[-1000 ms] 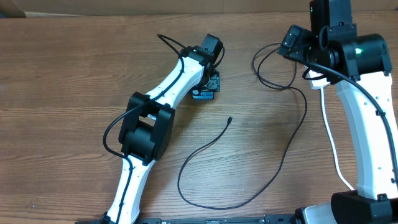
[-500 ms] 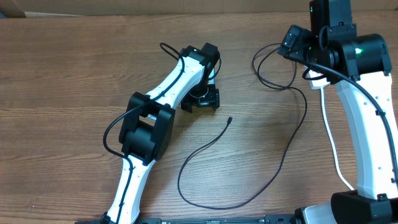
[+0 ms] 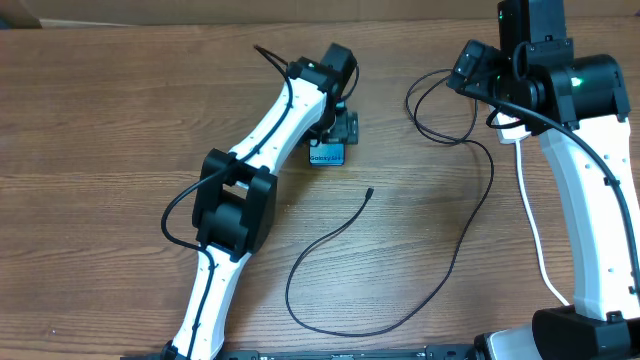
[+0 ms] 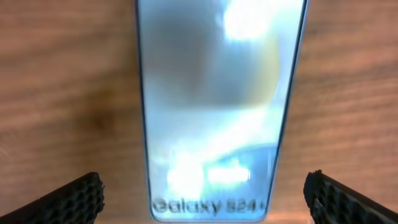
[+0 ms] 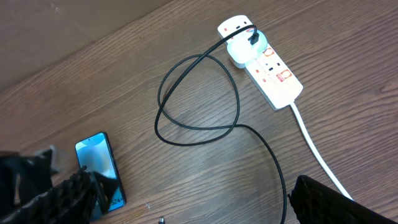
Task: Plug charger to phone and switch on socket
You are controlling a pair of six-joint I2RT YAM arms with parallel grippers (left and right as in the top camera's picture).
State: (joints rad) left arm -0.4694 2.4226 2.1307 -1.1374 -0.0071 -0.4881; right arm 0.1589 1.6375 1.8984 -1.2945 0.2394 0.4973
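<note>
So the phone (image 4: 217, 106) lies flat and screen-up on the table (image 4: 62, 93), right between the fingers (image 4: 81, 199) of the left gripper (image 4: 202, 202). They're spread wide, with bare wood showing on both sides, so nothing's touching it. The right gripper (image 5: 193, 198) is spread wide too and holds nothing, near the socket (image 5: 267, 65) where the charger (image 5: 199, 93) is plugged in.

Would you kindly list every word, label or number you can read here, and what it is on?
"Galaxy S24": on the phone, along one short edge.
Red markings on the socket: too small to read.
Nothing else is legible.
</note>
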